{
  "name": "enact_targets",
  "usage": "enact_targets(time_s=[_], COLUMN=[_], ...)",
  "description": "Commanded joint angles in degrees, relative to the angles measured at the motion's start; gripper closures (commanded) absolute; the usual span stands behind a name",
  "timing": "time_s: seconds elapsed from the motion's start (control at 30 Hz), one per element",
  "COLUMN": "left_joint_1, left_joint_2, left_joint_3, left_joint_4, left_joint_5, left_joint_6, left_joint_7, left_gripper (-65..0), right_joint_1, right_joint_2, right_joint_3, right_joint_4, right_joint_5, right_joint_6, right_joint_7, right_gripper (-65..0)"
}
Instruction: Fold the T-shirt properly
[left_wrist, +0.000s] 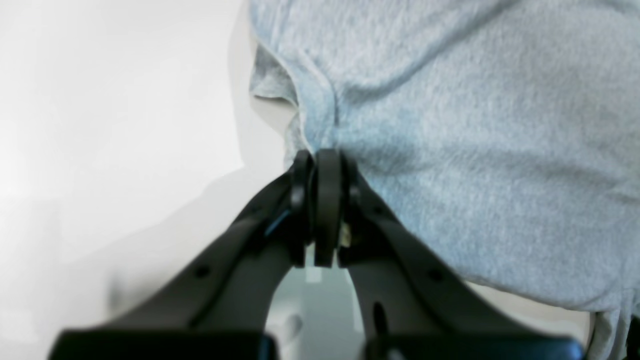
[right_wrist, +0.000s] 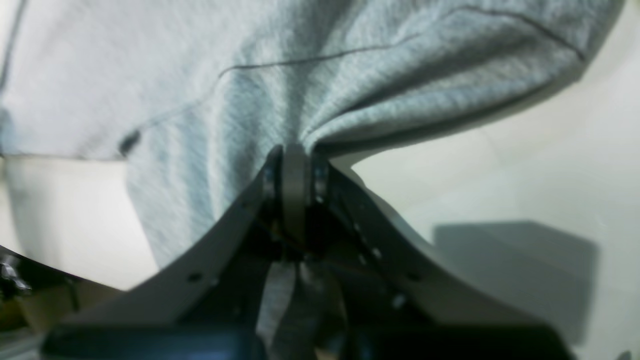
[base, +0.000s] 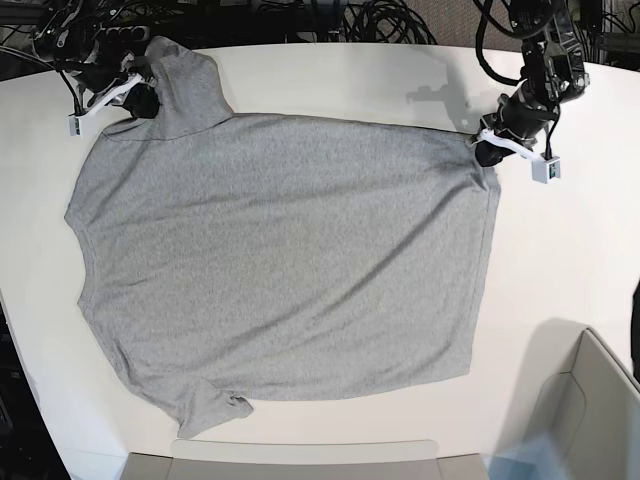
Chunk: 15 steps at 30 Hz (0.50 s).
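Note:
The heather-grey T-shirt (base: 280, 260) lies spread on the white table (base: 560, 260), plain side up, with no lettering in view. One sleeve is bunched at the front left (base: 215, 410). My left gripper (base: 485, 150) is shut on the shirt's far right corner; the left wrist view shows its jaws (left_wrist: 320, 157) pinching the cloth (left_wrist: 475, 150). My right gripper (base: 143, 100) is shut on the raised fabric at the far left corner; the right wrist view shows it (right_wrist: 296, 152) holding a gathered fold of the shirt (right_wrist: 250, 100).
A grey bin (base: 590, 400) stands at the front right corner. A flat grey box edge (base: 300, 460) runs along the front. Cables (base: 380, 20) lie behind the table's far edge.

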Motion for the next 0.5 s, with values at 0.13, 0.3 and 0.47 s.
enact_targets(time_s=[0.13, 0.3, 0.47], left_joint_1=[1.81, 4.09, 5.85], left_joint_2=[-0.49, -0.13, -0.13], left_joint_3=[-2.09, -4.12, -4.29], left_joint_4=[2.00, 6.04, 8.50], left_joint_5=[-0.50, -0.50, -0.50], left_joint_6=[-0.39, -0.39, -0.13], left_joint_7=[-0.60, -0.08, -0.16], left_gripper=[0.0, 0.0, 0.0], right_joint_1=[-2.80, -3.86, -3.50], right_joint_2=[0.73, 1.79, 3.37], right_joint_3=[0.34, 0.61, 0.61], right_joint_4=[8.87, 14.06, 16.87], right_joint_5=[-0.76, -0.76, -0.76], right_joint_6=[0.54, 0.54, 0.54], right_joint_7=[-0.77, -0.77, -0.60], right_gripper=[0.0, 0.0, 0.0])
